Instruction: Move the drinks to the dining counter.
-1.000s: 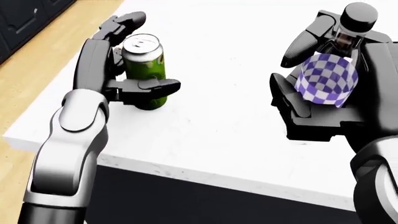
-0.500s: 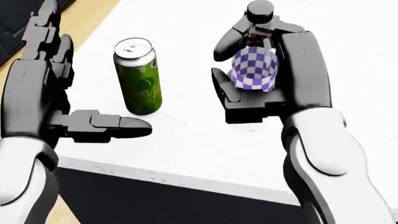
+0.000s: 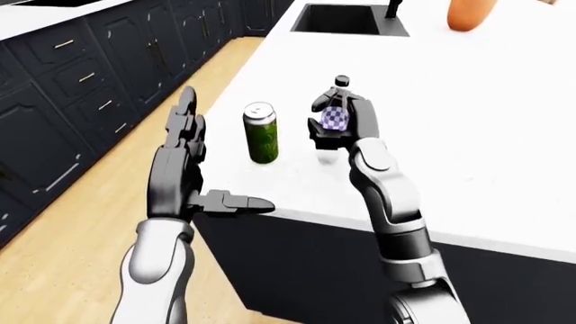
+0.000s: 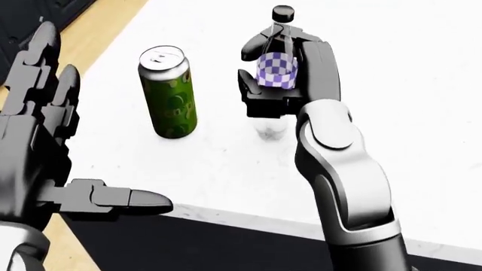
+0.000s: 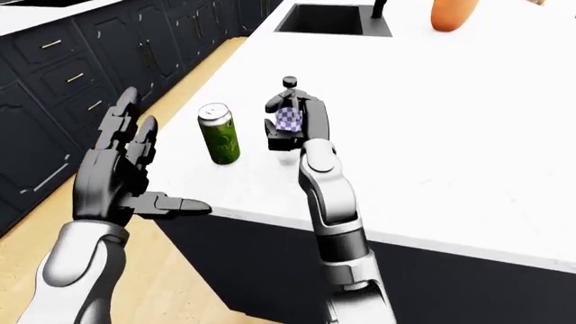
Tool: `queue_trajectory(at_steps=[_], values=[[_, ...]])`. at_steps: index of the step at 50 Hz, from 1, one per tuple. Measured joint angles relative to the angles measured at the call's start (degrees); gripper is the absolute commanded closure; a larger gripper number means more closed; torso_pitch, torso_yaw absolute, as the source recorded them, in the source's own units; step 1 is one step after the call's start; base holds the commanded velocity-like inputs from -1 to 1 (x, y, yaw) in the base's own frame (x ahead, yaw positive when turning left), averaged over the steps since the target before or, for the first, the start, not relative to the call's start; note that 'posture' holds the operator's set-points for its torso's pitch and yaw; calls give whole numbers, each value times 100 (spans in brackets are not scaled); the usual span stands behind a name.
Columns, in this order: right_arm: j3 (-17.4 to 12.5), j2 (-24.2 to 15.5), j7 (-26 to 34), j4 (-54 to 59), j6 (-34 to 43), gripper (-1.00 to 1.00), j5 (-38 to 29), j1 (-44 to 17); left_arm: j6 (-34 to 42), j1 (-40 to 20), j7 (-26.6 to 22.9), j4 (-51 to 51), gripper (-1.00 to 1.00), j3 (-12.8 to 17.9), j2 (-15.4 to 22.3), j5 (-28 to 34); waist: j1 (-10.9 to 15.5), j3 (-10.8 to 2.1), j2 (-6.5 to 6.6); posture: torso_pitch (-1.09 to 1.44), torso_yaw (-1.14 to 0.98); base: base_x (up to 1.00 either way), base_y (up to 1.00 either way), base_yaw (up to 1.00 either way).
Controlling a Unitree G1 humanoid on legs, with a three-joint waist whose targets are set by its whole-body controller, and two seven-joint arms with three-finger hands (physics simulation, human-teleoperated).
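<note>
Upright on the white counter stands the green can, near the counter's edge, with nothing touching it. Just at its 3 o'clock in the head view is the bottle, a clear one with a purple-and-white checkered label and a black cap at 12 o'clock; the right hand is wrapped around its label, fingers closed on it, and the clear base shows below the hand with a faint shadow on the counter beneath it, so whether it touches the surface cannot be told. The left hand sits at the can's 8 o'clock, apart from it, spread wide with fingers pointing to 12 o'clock and thumb sticking out toward 3 o'clock, holding nothing. In the left-eye view, a black sink is set into the counter at 12 o'clock, with an orange object just to its 3 o'clock. Dark cabinets line the 9 o'clock side across a strip of wooden floor.
</note>
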Motion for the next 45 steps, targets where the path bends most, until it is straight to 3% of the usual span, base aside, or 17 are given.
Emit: queue_trajectory(at_steps=[13, 14, 15, 19, 28, 38, 45], values=[[28, 25, 44, 383, -681, 100, -70, 87, -215, 159, 14, 90, -100, 4, -9, -9, 20, -56, -22, 0, 0, 0, 0, 0], [25, 22, 40, 381, -674, 83, -71, 84, -229, 165, 14, 108, -100, 1, -11, -7, 22, -54, -24, 0, 0, 0, 0, 0], [23, 19, 40, 381, -667, 45, -69, 80, -229, 168, 14, 115, -100, -2, -12, -3, 23, -53, -27, 0, 0, 0, 0, 0], [29, 13, 58, 381, -614, 37, -49, 92, -248, 178, 12, 120, -100, -17, -12, 15, 23, -47, -32, 0, 0, 0, 0, 0], [22, -7, 64, 403, -483, -11, -67, 163, -216, 178, -21, 59, -100, 52, -2, 0, 23, -25, -29, 0, 0, 0, 0, 0], [4, -55, 139, 271, -403, -100, -91, 187, -141, 113, -21, 35, -100, 13, 5, -56, 20, -22, -21, 0, 0, 0, 0, 0], [-15, -81, 199, 97, -350, -100, -81, 289, -92, 147, -26, -85, -100, -21, -4, -39, 18, -30, -26, 0, 0, 0, 0, 0]])
